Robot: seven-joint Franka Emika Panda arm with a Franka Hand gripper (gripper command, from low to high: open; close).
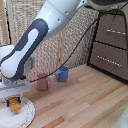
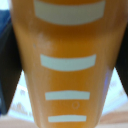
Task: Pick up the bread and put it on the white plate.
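Toast (image 1: 14,104) sits clamped between the blue-tipped fingers (image 1: 10,103) of the clamp (image 1: 14,105), low in the lower left of the exterior frame, directly over the white crockery (image 1: 26,116). Whether its lower edge already touches the plate or hangs just above it cannot be told at this size.

By my reading the carry is done and the release is the step in hand. To do it well, the clamp should be low enough that the slab has almost no drop, and centred over the plate rather than near its rim; then the jaws should part slowly and evenly so neither pad drags the toast sideways, and the arm should rise straight up before any sideways move. A slab held flat may tip when freed, so there ought to be plate on both sides of it.

Out from the plate, on the worktable (image 1: 85,100), a pink mug (image 1: 43,82) and a blue mug (image 1: 62,74) stand near each other in the left middle of the frame, well apart from the clamp, with a dark drawer cabinet (image 1: 112,45) at upper right.

Only the exterior view shows those surroundings. Its wrist counterpart gives what that one cannot: the toast (image 2: 67,65) fills the frame, orange with pale bars across it, dark fingers (image 2: 9,70) pressing at the frame's sides and speckled plate rim (image 2: 20,106) showing beneath.
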